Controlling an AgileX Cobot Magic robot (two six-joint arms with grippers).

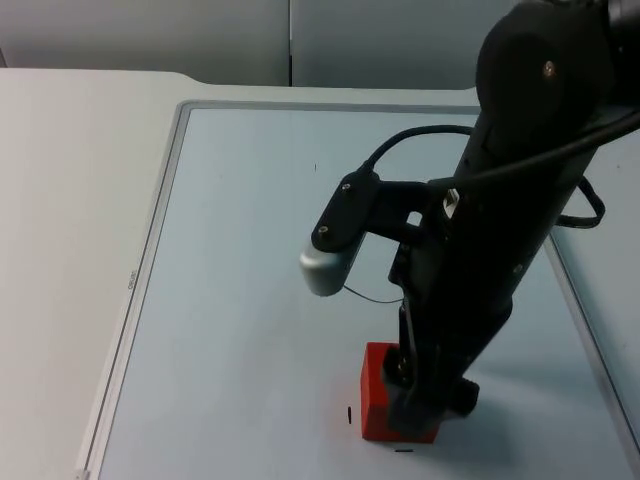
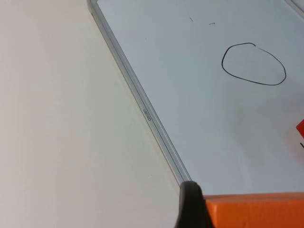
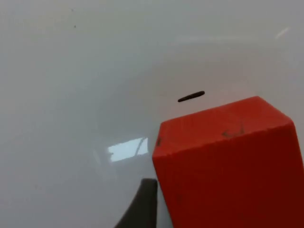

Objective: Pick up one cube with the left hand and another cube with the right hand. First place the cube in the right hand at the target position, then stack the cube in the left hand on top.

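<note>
A red cube (image 1: pixel 378 400) rests on the whiteboard near the front edge, and it looms close in the right wrist view (image 3: pixel 228 161). My right gripper (image 1: pixel 428 405) is lowered over it, open, with one fingertip (image 3: pixel 142 204) just beside the cube's front face and a thin gap between them. My left gripper (image 2: pixel 247 217) is shut on an orange cube (image 2: pixel 256 209), its fingertip (image 2: pixel 191 204) pressed against the cube's side, above the board's left rim. A hand-drawn black circle (image 2: pixel 253 64) marks the board, and a corner of the red cube (image 2: pixel 300 127) lies beyond it.
The whiteboard's metal frame (image 1: pixel 150 250) runs along the left, with bare white table (image 1: pixel 70 220) outside it. Short black pen marks (image 1: pixel 348 415) lie beside the red cube. The grey partition wall (image 1: pixel 300 40) closes the back.
</note>
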